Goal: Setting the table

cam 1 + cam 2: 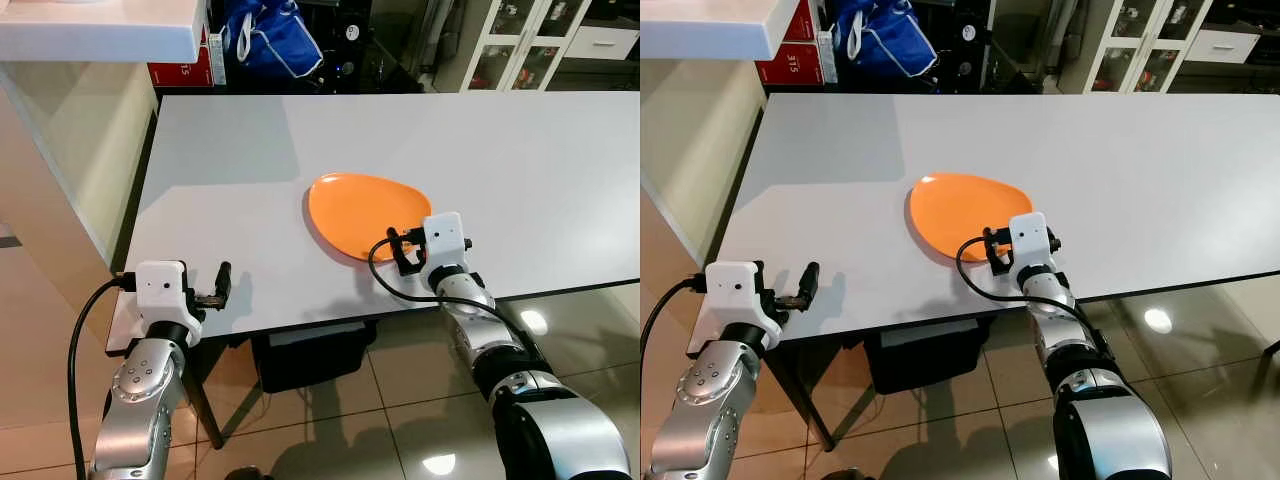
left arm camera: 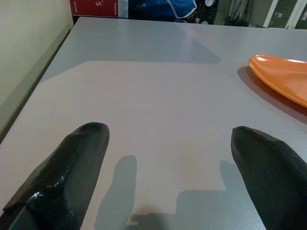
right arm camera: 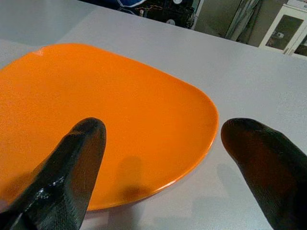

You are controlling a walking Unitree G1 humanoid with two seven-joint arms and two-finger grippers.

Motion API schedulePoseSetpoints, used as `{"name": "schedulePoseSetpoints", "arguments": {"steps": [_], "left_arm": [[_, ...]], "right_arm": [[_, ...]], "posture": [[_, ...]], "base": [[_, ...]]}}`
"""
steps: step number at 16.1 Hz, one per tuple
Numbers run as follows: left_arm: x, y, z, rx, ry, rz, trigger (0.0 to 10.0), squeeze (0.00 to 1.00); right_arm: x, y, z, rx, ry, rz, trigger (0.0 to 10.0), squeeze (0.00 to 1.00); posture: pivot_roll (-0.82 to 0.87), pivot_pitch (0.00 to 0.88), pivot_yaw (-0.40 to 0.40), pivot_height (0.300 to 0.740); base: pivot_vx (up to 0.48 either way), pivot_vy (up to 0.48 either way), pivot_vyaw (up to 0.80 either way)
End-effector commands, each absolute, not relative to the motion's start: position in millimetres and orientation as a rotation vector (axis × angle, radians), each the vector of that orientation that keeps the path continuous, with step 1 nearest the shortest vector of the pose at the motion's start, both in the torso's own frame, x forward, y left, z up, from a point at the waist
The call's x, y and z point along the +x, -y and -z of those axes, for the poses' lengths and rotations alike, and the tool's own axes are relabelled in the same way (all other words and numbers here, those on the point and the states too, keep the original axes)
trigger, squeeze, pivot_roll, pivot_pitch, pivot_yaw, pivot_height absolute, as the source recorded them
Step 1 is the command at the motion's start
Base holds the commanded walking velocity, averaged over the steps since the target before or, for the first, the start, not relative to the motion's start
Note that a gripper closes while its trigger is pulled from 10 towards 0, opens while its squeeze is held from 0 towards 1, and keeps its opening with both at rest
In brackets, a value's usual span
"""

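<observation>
Right gripper (image 3: 158,158) sits at the near rim of the orange plate (image 1: 365,212), fingers (image 3: 67,172) spread wide, one over the plate, one over bare table (image 1: 520,160). Plate lies flat at frame centre, egg-shaped, long axis running upper left to lower right, close to the table's near edge. Left gripper (image 2: 168,177), fingers wide and holding nothing, hovers at the lower-left table corner. Open surface surrounds the plate.

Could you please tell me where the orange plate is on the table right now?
The orange plate lies flat on the white table, near its front edge and left of centre, directly ahead of the right gripper, whose open jaws hover at its near rim.
</observation>
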State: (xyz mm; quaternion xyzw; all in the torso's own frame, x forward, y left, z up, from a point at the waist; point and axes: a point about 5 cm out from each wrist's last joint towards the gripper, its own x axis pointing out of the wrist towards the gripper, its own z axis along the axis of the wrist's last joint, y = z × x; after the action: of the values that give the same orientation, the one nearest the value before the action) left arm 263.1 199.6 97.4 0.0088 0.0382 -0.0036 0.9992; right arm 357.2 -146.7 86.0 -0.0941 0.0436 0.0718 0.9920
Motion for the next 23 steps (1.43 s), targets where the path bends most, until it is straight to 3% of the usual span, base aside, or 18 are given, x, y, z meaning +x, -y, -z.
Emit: {"name": "schedulePoseSetpoints", "arguments": {"steps": [1, 3, 13, 23], "left_arm": [[264.8, -195.7, -98.0, 0.016, -0.073, 0.018, 10.0, 0.0], [264.9, -194.6, -98.1, 0.007, -0.072, 0.023, 10.0, 0.0], [265.9, -188.9, -99.7, -0.031, -0.067, 0.055, 10.0, 0.0], [265.1, -188.2, -102.0, 0.018, -0.044, 0.066, 10.0, 0.0]], "right_arm": [[358.0, 152.2, -85.6, -0.192, -0.104, -0.124, 10.0, 0.0], [357.8, 152.6, -84.9, -0.193, -0.108, -0.122, 10.0, 0.0], [355.1, 159.2, -80.2, -0.198, -0.129, -0.105, 10.0, 0.0], [352.9, 160.3, -76.8, -0.198, -0.14, -0.099, 10.0, 0.0]], "posture": [[0.24, 0.0, -0.07, 0.74], [0.24, 0.003, -0.07, 0.74], [0.23, 0.012, -0.066, 0.74], [0.22, 0.021, -0.06, 0.74]], "base": [[0.0, 0.0, 0.0], [0.0, 0.0, 0.0], [0.0, 0.48, 0.0], [-0.033, 0.0, 0.0]]}}
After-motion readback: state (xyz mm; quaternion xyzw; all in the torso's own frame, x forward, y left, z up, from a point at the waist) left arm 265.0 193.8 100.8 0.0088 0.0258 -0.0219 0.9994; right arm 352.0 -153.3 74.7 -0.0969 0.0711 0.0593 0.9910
